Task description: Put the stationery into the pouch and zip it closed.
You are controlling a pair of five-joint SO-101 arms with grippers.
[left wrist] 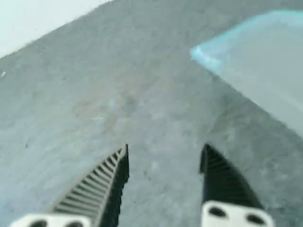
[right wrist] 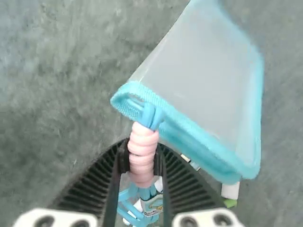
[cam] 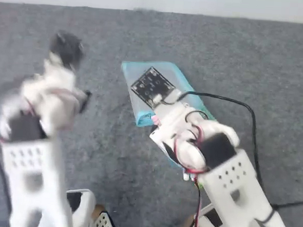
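Observation:
The translucent pouch (cam: 163, 88) with teal edging lies on the grey carpet at mid table. In the right wrist view my right gripper (right wrist: 141, 149) is shut on the pink zipper pull (right wrist: 142, 158), which hangs from the blue slider (right wrist: 150, 116) at a corner of the pouch (right wrist: 203, 94). A white and green stationery tip (right wrist: 232, 191) pokes out under the pouch's edge. The right arm (cam: 191, 136) leans over the pouch's near end. My left gripper (left wrist: 163, 165) is open and holds nothing above bare carpet, with the pouch (left wrist: 265, 61) some way beyond it.
The dark patterned patch (cam: 152, 86) in front of the pouch in the high view is the circuit board on my right gripper's wrist. The left arm (cam: 49, 97) stands raised at the left side. A black cable (cam: 239, 106) loops over the carpet to the right of the pouch.

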